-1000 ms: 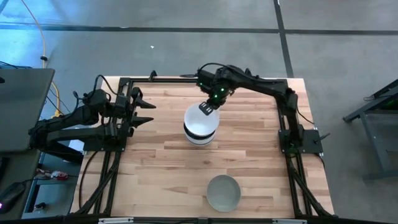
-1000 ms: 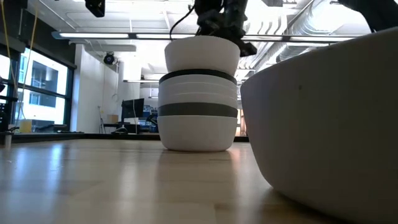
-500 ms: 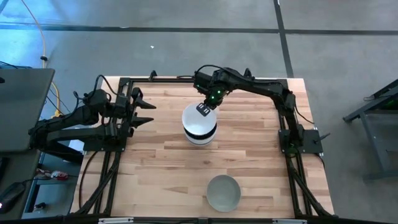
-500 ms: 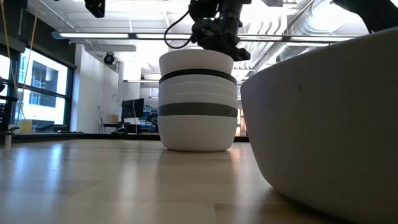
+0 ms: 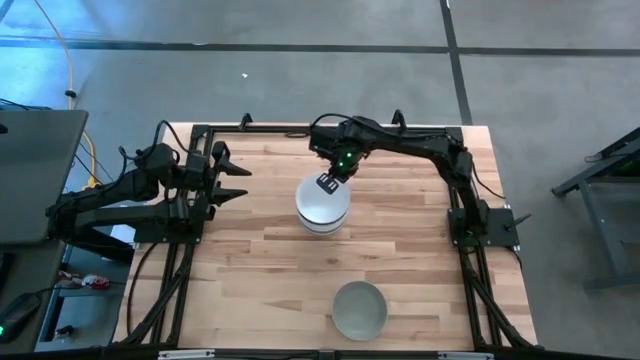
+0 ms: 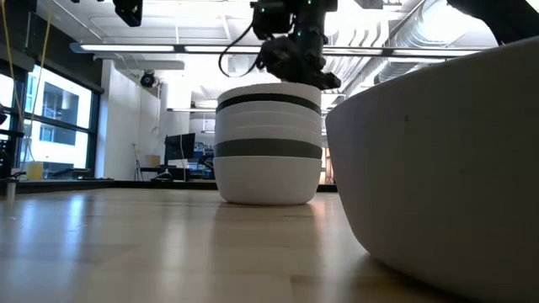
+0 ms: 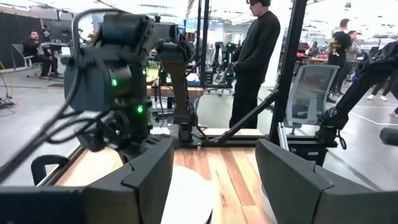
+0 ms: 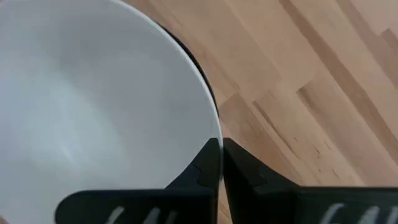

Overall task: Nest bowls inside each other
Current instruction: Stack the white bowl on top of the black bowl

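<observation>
Wooden tabletop, high view. A stack of bowls stands slightly toward the far edge from the middle; only the white top bowl and a dark band below its rim show from above, so the count of nested bowls is hidden. The right gripper sits at the stack's far rim, fingers together and pinching the top bowl's edge. One grey-green bowl stands alone near the near edge, well apart from the stack. The left gripper waits over the far-left part of the tabletop, fingers spread, nothing between them.

Low view. The stack reads as white, black, white, grey and white bands; individual bowls are hard to separate. The right gripper comes down onto the stack's top rim, its fingertips lost against bright ceiling lights. The lone bowl fills the picture's right side, cut off by the frame, looking pale at this close range.

Left wrist view. The left gripper's two dark fingers stand wide apart. Between them a white patch of the stack shows, mostly hidden. The right arm blocks much of the scene. A person in dark clothes stands beyond the table, others farther back.

Right wrist view. The white top bowl fills most of the frame, a dark rim peeking from beneath. The right fingers are closed on its rim.
</observation>
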